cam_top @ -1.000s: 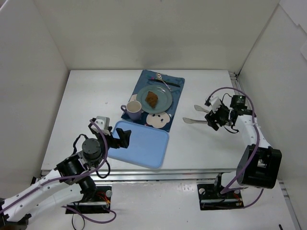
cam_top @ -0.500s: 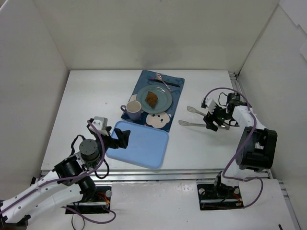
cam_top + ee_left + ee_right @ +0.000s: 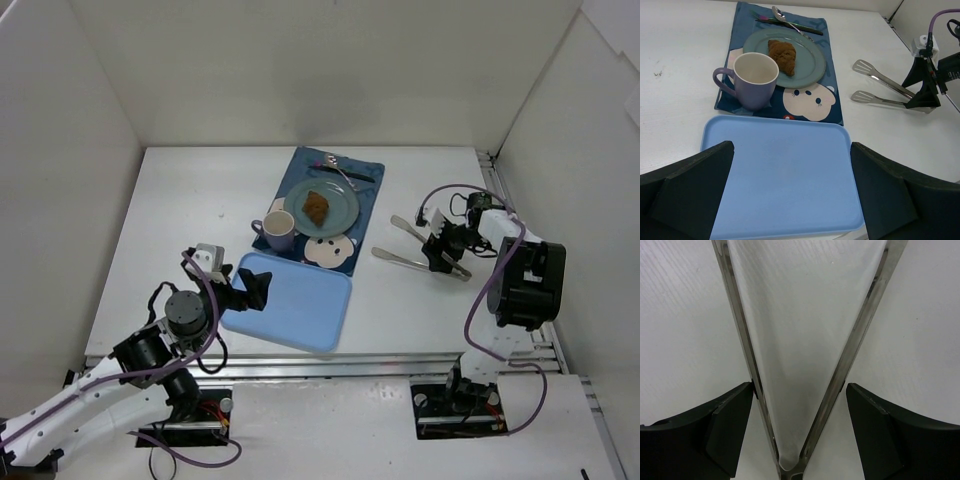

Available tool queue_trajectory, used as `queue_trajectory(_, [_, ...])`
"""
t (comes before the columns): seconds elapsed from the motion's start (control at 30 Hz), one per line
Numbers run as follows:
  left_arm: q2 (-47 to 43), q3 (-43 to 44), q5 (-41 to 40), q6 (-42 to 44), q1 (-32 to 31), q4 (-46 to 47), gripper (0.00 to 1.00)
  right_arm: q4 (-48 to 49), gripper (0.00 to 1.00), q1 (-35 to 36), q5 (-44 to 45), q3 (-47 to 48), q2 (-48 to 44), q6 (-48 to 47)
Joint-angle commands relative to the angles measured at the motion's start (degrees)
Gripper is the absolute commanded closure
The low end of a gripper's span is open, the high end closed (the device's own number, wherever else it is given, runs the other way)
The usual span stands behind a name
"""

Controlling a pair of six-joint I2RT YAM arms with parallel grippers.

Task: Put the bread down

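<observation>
The bread (image 3: pixel 317 207), a small dark brown slice, lies on the teal plate (image 3: pixel 343 215); it also shows in the left wrist view (image 3: pixel 783 54) on the plate (image 3: pixel 810 62). My right gripper (image 3: pixel 441 253) is right of the plate, low over the table, with its fingers against the outsides of the metal tongs (image 3: pixel 405 259) near their hinge. In the right wrist view the tongs (image 3: pixel 739 325) are spread open between the jaws of the gripper (image 3: pixel 800 425). My left gripper (image 3: pixel 240 285) is open and empty over the blue tray (image 3: pixel 300 305), far from the bread.
A purple mug (image 3: pixel 279 231) sits on the blue placemat (image 3: pixel 368 185) beside the plate, and a white bear face is printed on the mat. A fork and spoon (image 3: pixel 345 172) lie at the mat's far end. White walls enclose the table.
My right elbow has moved away from the arm's base, and the tongs have stayed with the gripper at about the same spot. My left arm has not moved.
</observation>
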Motion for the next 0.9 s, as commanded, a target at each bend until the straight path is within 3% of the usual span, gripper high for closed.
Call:
queue_trajectory(0.0, [0.24, 1.82, 0.30, -0.05, -0.27, 2.80, 0.02, -0.59, 0.27, 0.29, 0.87, 2.95, 0.27, -1.60])
queue_trajectory(0.27, [0.24, 1.82, 0.03, 0.21, -0.27, 2.72, 0.02, -0.24, 0.23, 0.38, 1.66, 4.01, -0.87, -2.39])
queue_trajectory(0.37, [0.33, 1.82, 0.03, 0.04, -0.27, 2.80, 0.02, -0.33, 0.12, 0.29, 0.87, 4.44, -2.45, -2.22])
queue_trajectory(0.5, [0.33, 1.82, 0.47, 0.04, -0.27, 2.89, 0.02, -0.07, 0.10, 0.47, -2.11, 5.24, -6.48, -0.90])
queue_trajectory(0.63, [0.41, 1.47, 0.21, 0.21, -0.27, 3.24, 0.02, -0.15, 0.02, 1.43, -4.58, 5.76, -11.32, 2.87])
queue_trajectory(0.73, [1.20, 1.55, -0.40, 0.30, -0.27, 3.42, 0.02, -0.07, 0.02, 3.98, -6.16, 6.99, -15.54, 5.78])
queue_trajectory(0.87, [2.78, 1.03, -4.00, 0.30, -0.27, 4.30, 0.02, 2.74, 0.02, 8.02, -15.20, 11.72, -19.32, 13.41])
